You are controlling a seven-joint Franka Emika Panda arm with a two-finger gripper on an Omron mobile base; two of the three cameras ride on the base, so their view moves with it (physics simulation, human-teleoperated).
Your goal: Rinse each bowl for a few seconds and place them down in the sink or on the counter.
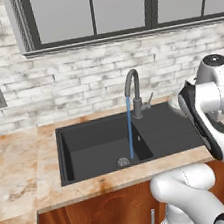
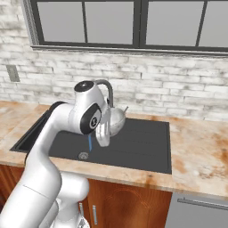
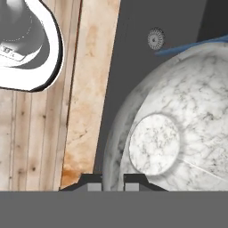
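Left base view, centre: black sink (image 1: 97, 151) set in the marbled counter (image 1: 16, 173); grey gooseneck tap (image 1: 134, 93) runs a thin blue stream (image 1: 129, 126) to the drain (image 1: 123, 161).
Left base view, right edge: white arm blocks the hand; a pale sliver of bowl (image 1: 174, 103) pokes out beside it, right of the tap.
Right base view, centre: marbled bowl (image 2: 115, 121) held up over the sink (image 2: 142, 147), underside toward the camera, just beside the tap (image 2: 106, 89); looks staged to go under the water.
Right base view, stream: short blue piece (image 2: 90, 142) below the wrist, drain (image 2: 83, 155) under it.
Hand view, bottom: gripper (image 3: 112, 180) tips pressed nearly together, pinching the bowl (image 3: 187, 116) rim; foot ring faces the lens.
Hand view, upper right: blue stream (image 3: 187, 46) crosses just past the bowl's edge; cannot tell if water hits it.
Hand view, left: counter strip (image 3: 87, 93), wood plank floor (image 3: 26, 138).
Writing: none readable.
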